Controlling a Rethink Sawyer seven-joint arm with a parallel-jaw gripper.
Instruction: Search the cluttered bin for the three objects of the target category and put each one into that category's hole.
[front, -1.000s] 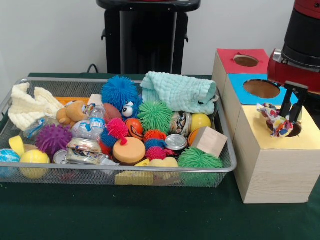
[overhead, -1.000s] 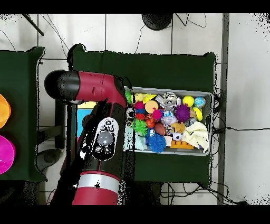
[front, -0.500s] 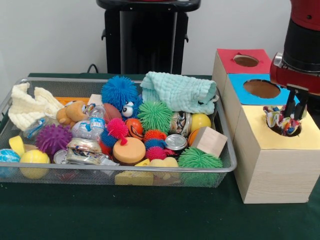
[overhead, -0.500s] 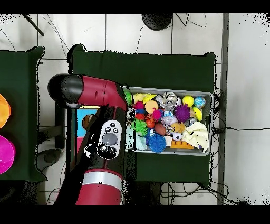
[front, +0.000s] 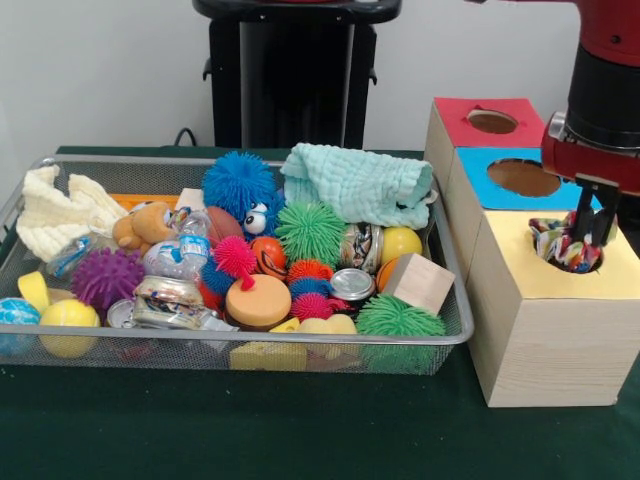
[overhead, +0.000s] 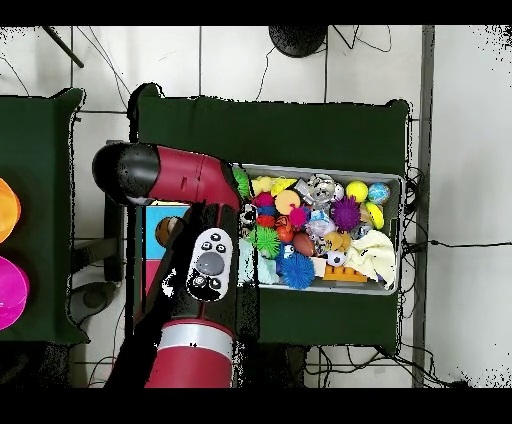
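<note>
From the front camera I have the gripper (front: 590, 238) low over the yellow-topped box (front: 545, 330), its dark fingers (front: 581, 212) reaching down into the hole (front: 575, 256). A crumpled multicoloured wrapper (front: 556, 243) sits in the mouth of that hole, bunched against the fingers; I cannot tell whether they are pinching it or standing apart from it. The red and black arm (front: 605, 90) comes down at the picture's right edge.

Behind the yellow-topped box stand the blue-topped box (front: 520, 178) and then the red-topped box (front: 485, 122), in a row along the table's right side, touching one another.

The bin (front: 455, 300) lies just left of the boxes and fills the middle and left of the green table (front: 300, 430). At its back right corner is a folded mint cloth (front: 360, 185); beside that a blue spiky ball (front: 238, 183). Near its right end sit a wooden block (front: 418, 282), a yellow ball (front: 400, 243) and a green spiky ball (front: 399, 318). A cream knitted cloth (front: 55, 212) fills the back left corner, with a small teddy bear (front: 143, 227) next to it.

Overhead, the arm (overhead: 190, 260) covers most of the boxes, and the bin (overhead: 397, 235) lies to its right.
</note>
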